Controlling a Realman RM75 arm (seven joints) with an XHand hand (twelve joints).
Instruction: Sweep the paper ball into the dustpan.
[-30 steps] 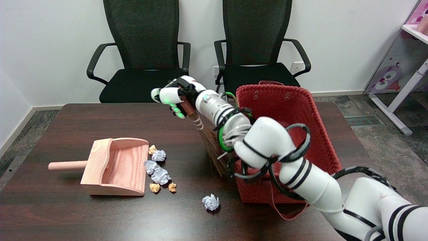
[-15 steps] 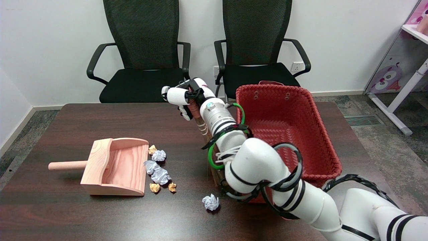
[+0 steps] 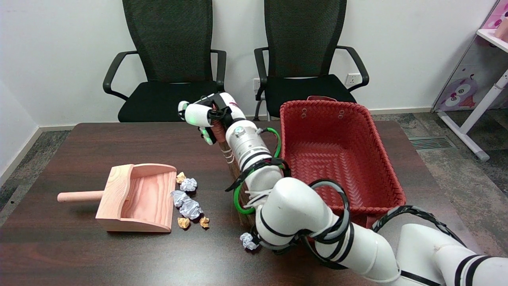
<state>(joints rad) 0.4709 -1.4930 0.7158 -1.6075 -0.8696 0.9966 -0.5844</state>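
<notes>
Hand: the right hand (image 3: 208,115) is high over the far side of the table (image 3: 79,254). Its fingers are wrapped tight round the top of the broom (image 3: 232,167).
Broom: it hangs down from the hand. The stick has white bands round it. The brown bristles are mostly hidden behind the white arm, so I cannot tell if they touch the table.
Paper ball: one white paper ball (image 3: 247,240) lies alone on the table near the front, right beside the arm's big round joint and partly tucked under it. It is well apart from the dustpan (image 3: 137,198).
Other paper: a small pile of scraps (image 3: 189,200), white and tan, sits just in front of the dustpan's open mouth.
Dustpan: pale wood, smooth, box-shaped, with a round stick handle on the far side from the ball.
Basket: a red woven basket (image 3: 381,167) sits close beside the arm.
What could go wrong: the arm could bump the ball and knock it off the front edge. A hard sweep could make the light ball jump past the dustpan. The dustpan is loose, so a push could slide it away. The arm could also nudge the basket.
</notes>
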